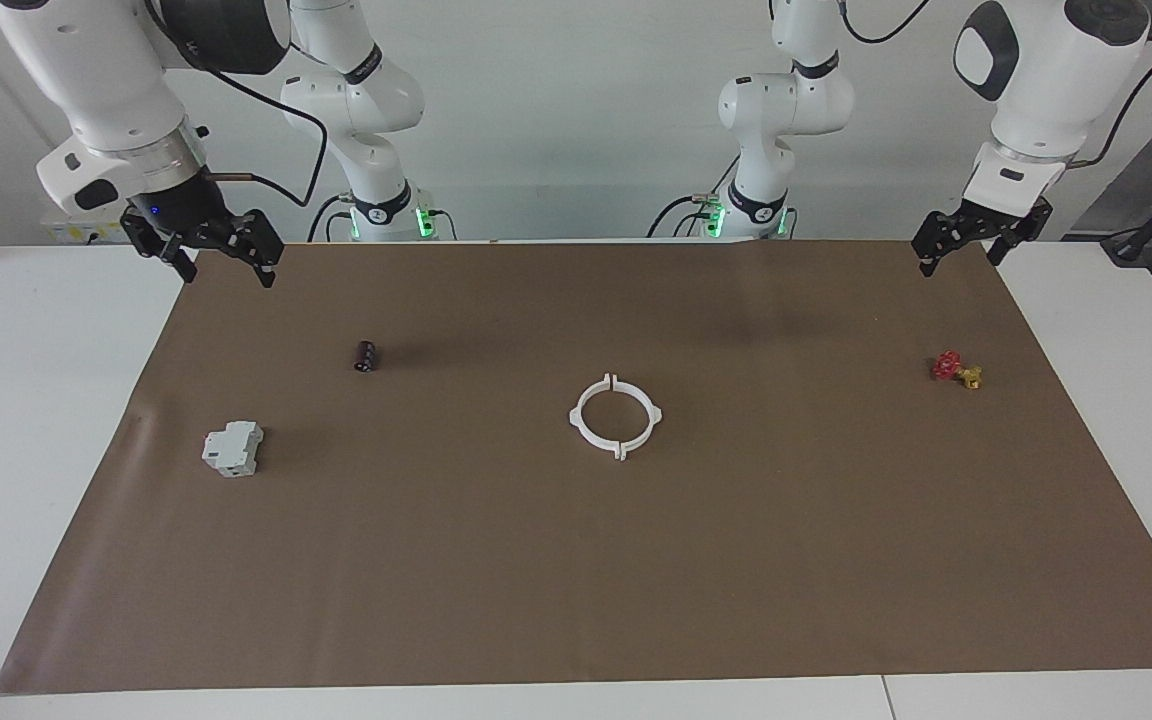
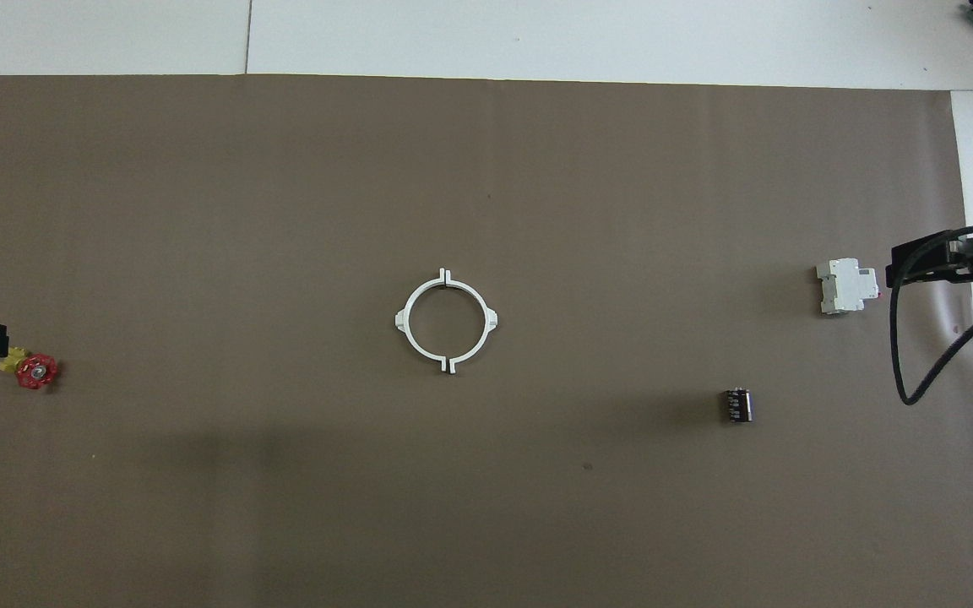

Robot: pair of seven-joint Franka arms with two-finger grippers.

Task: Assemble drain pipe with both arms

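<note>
The drain pipe [image 1: 615,416], both arcs joined as a ring, lies mid-mat with clear surroundings; the grey-white block [image 1: 232,449], dark cylinder [image 1: 367,356] and red-yellow valve [image 1: 956,369] sit toward the ends, while the right gripper [image 1: 220,262] and left gripper [image 1: 964,249] hang spread and empty over the robot-side mat corners.

A: Brown mat [image 1: 576,580] covers the table [image 1: 36,450]. Grey-white block [image 1: 233,448] toward the right arm's end.

B: Dark cylinder [image 1: 367,356] near it, closer to the robots. Red-and-yellow valve [image 1: 956,369] lies toward the left arm's end.
</note>
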